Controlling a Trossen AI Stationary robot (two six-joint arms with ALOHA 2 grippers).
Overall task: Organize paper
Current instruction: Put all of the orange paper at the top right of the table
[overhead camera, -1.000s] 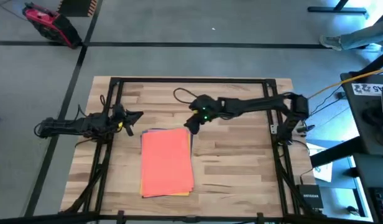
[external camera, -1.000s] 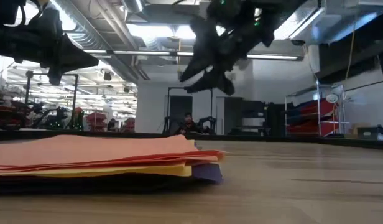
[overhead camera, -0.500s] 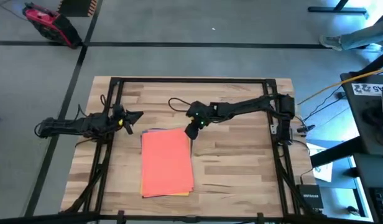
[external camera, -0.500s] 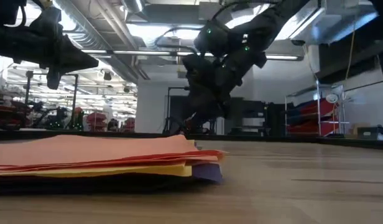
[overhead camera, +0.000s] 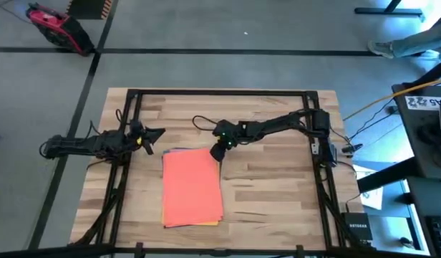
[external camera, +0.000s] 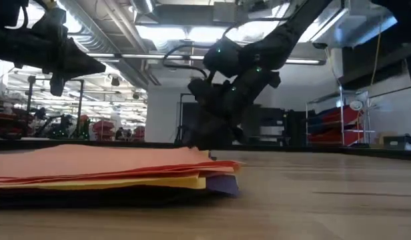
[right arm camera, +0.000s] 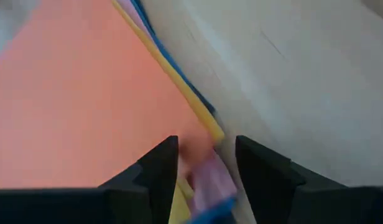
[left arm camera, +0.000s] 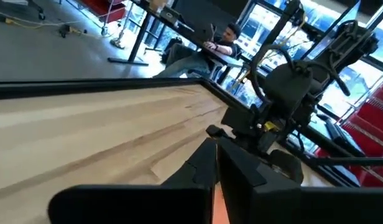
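No wording can be read with certainty: a black box [overhead camera: 356, 228] by the table's edge carries small white lettering too fine to make out, and a white printed sheet [overhead camera: 426, 101] on a side desk shows large characters that stay illegible

Two dark articulated arms, each ending in a two-finger gripper.

Both arms are matte black, built of slim links joined by bulkier rounded joint housings. The right arm [overhead camera: 278, 126] carries green indicator lights near its wrist, with a thin black cable looping beside them. The left arm [overhead camera: 91, 144] shows a small yellow marking near its wrist. The right gripper [right arm camera: 204, 163] has flat, angular black fingers [right arm camera: 157, 168] with squared, chamfered edges.
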